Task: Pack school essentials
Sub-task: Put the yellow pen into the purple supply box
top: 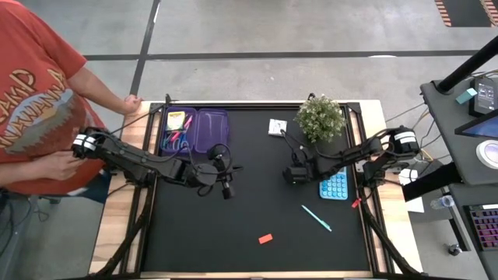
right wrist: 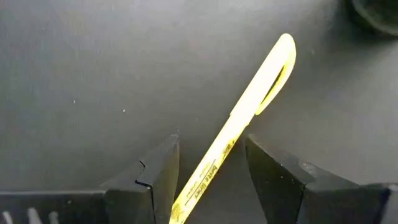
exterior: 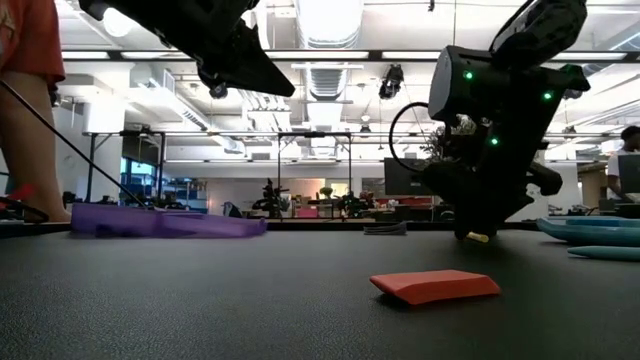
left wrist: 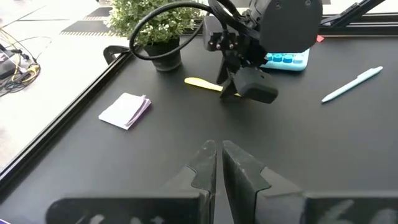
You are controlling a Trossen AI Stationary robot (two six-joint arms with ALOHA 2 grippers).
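We judged the right gripper (right wrist: 208,177), fingers wide open astride the yellow pen (right wrist: 249,118) near the potted plant (top: 320,118), should close squarely; the left gripper (left wrist: 216,165) was shut, empty.

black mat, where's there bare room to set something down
Bare: the wide stretch of mat between the red eraser and the left edge, and the strip between the purple case and the white pad. Crowded: the right side, with plant, right gripper over the yellow pen, calculator, teal pen.
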